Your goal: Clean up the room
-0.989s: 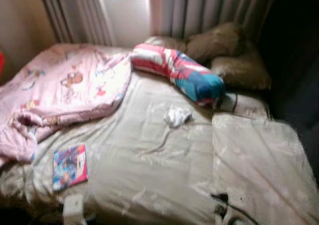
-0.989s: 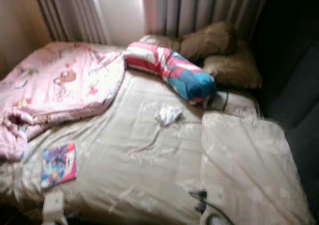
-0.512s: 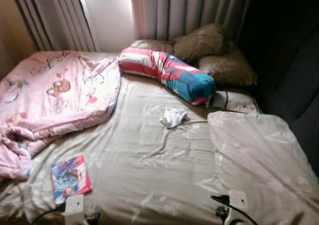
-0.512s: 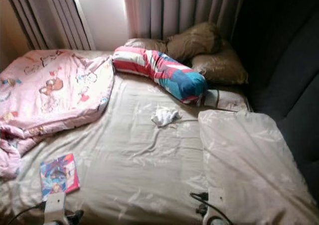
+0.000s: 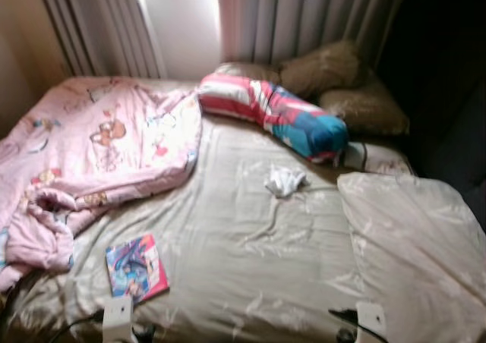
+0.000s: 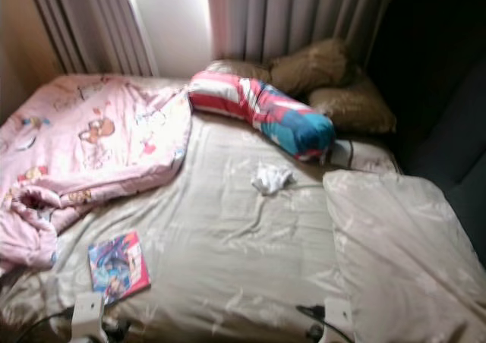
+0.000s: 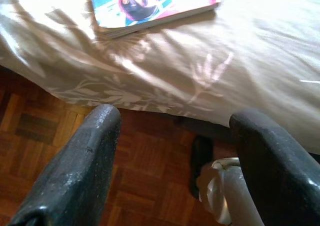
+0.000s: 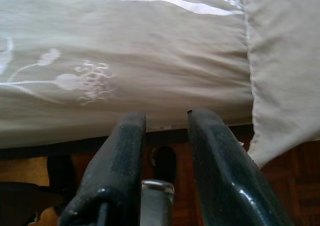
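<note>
Two pincers hung at the bed's (image 5: 250, 267) near edge, left pincer (image 7: 170, 161) spread wide below the colourful book (image 5: 137, 267), right pincer (image 8: 160, 156) nearly closed, both empty; a hasty reach could push the book off.

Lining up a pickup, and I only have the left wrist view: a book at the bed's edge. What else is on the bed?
Observer: A small white cloth lies crumpled mid-bed, well apart from the book.
Operator: Anything at the head end?
Observer: A striped bolster lies in front of brown pillows.
Operator: And beside the book?
Observer: A pink blanket is bunched up on the robot's left side.
</note>
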Controlling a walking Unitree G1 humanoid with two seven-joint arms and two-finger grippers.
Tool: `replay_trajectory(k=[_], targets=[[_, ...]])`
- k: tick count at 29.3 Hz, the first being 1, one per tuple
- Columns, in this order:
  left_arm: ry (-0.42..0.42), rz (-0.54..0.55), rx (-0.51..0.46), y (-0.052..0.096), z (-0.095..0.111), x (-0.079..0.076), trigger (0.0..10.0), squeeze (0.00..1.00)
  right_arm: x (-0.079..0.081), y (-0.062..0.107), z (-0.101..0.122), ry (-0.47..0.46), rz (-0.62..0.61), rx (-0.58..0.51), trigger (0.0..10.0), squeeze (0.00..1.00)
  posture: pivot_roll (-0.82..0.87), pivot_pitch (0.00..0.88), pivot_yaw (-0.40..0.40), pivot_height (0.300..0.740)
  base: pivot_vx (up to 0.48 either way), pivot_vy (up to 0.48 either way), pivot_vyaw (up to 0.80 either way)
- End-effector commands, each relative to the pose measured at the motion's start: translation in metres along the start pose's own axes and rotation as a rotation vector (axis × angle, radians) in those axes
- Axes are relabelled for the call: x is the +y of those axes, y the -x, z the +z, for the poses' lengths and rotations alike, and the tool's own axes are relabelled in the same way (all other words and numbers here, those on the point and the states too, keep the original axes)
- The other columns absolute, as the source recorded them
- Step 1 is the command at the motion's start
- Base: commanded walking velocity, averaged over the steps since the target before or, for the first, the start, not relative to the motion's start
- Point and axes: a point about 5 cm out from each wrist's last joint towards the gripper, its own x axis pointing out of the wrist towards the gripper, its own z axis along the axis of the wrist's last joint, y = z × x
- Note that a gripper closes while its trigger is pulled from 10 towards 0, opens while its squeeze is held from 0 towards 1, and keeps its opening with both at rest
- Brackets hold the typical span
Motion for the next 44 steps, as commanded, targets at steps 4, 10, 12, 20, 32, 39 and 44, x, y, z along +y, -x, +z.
replay_trajectory(k=[4,10,12,20,32,39,44], targets=[[0.015,0.005,0.008,0.0,0.0,0.001,10.0,0.0,-0.002,0.0,0.003,0.003,-0.001,-0.002,10.0,0.0,0.1,0.0,-0.03,0.74,0.0,0.357,0.0],[0.018,0.008,0.007,0.0,0.001,0.001,10.0,0.0,-0.005,0.0,0.003,-0.002,-0.006,0.001,10.0,0.0,0.1,0.004,-0.029,0.74,0.0,0.371,0.0],[0.019,0.008,0.007,0.0,0.001,0.001,10.0,0.0,-0.006,0.0,0.003,-0.003,-0.007,0.002,10.0,0.0,0.1,0.009,-0.028,0.74,0.0,0.386,0.0],[0.02,0.008,0.004,-0.001,0.002,0.001,10.0,0.0,-0.007,0.0,0.004,0.03,0.009,0.007,10.0,0.0,0.1,0.014,-0.028,0.74,0.0,0.384,0.1],[0.023,0.01,0.004,-0.001,0.002,0.001,10.0,0.0,0.004,-0.001,0.001,0.009,0.026,0.008,10.0,0.0,0.1,0.019,-0.029,0.74,0.0,0.386,0.51],[0.019,0.01,0.001,-0.001,0.002,0.001,10.0,0.0,-0.009,0.001,0.003,-0.025,0.0,-0.015,10.0,0.0,0.1,0.021,-0.03,0.74,0.0,0.265,0.0],[0.018,0.009,-0.004,-0.001,0.003,0.001,10.0,0.0,-0.013,0.0,0.012,-0.056,0.003,-0.057,10.0,0.0,0.1,0.023,-0.029,0.74,0.0,0.0,0.0]])
